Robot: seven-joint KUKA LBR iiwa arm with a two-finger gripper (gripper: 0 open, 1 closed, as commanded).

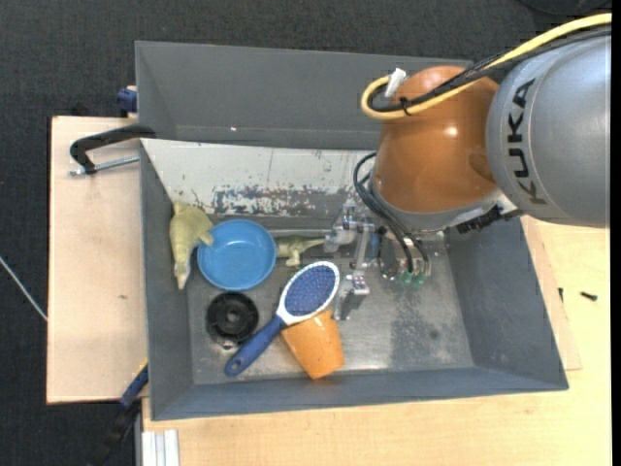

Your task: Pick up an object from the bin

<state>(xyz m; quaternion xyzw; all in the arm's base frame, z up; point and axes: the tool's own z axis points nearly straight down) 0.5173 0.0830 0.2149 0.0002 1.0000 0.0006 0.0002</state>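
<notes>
The claw (351, 265), its spread impossible to tell, hangs just right of the blue oval-headed plastic brush (309, 291). The grey metal bin (437, 328) lies bare rightward.

Orange cover (432, 153): glossy, bulbous, dome-shaped, on wrist. Right of cover: thick grey arm link (568, 115), rounded, black "KUKA" lettering (519, 149) running vertically on edge nearest cover. Yellow cable (514, 54) arcs across cover top, loops at cover's upper left, ends in white tip (395, 81). Black cables (367, 194) bundled at cover's lower left rim. Below cover: silvery metal hand (351, 289), small green circuit board (412, 278) beside it.
</notes>
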